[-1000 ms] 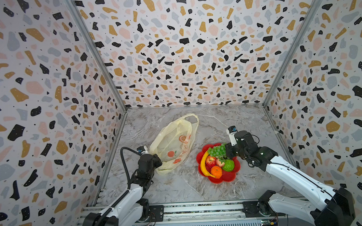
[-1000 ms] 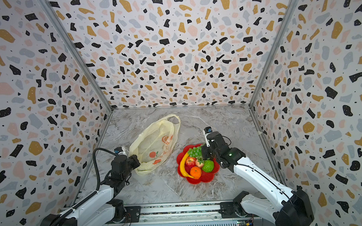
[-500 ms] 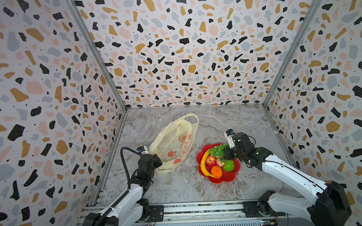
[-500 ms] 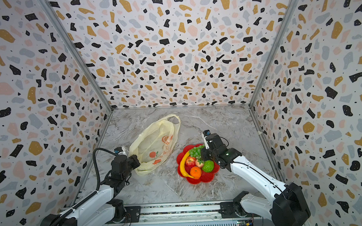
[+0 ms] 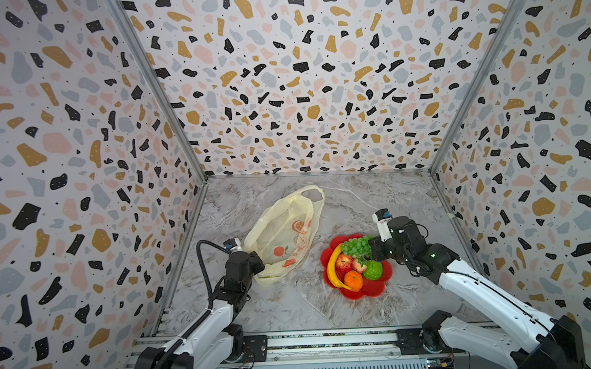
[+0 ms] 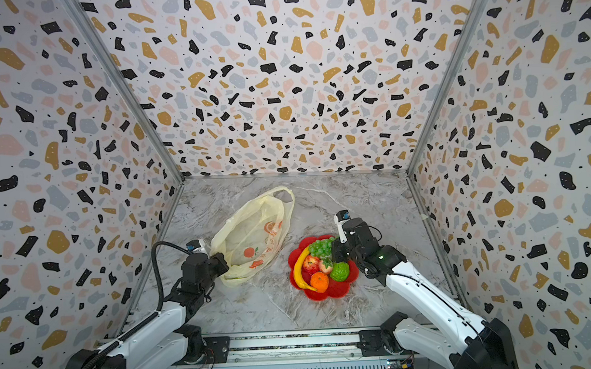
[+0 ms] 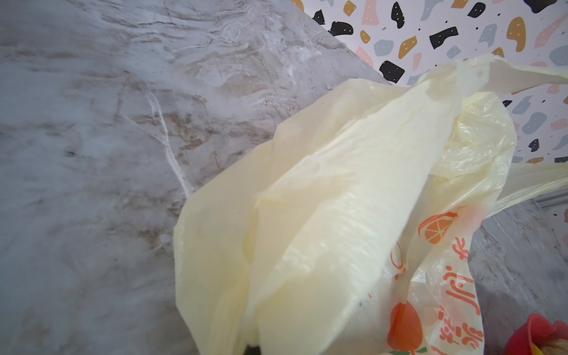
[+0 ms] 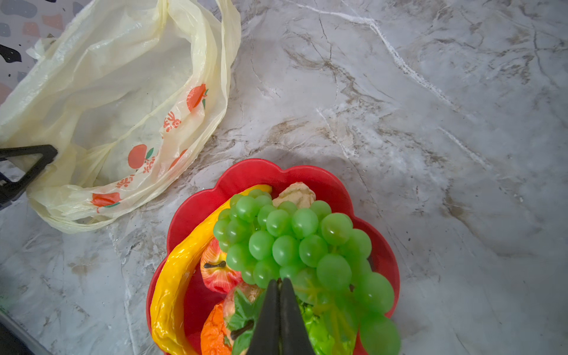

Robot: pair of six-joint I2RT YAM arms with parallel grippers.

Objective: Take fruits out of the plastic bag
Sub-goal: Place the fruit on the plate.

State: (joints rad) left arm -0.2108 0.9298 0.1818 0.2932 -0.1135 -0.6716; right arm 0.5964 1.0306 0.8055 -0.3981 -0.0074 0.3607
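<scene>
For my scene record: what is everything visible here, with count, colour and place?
plastic bag: 1, pale yellow, orange prints, left of plate
plate: 1, red, flower-shaped, on table
banana: 1, yellow, plate's left edge
apple: 1, red, on plate
strawberry: 1, red, on plate
citrus: 1, green, on plate
orange: 1, orange, plate's near side
grapes: 1 cluster, green, plate's far side
pear-like piece: 1, beige, behind grapes
table: 1, grey marble
walls: 3, terrazzo-patterned
left gripper: 1, black, shut on plastic bag's near corner
right gripper: 1, black, shut, tips at grapes
</scene>
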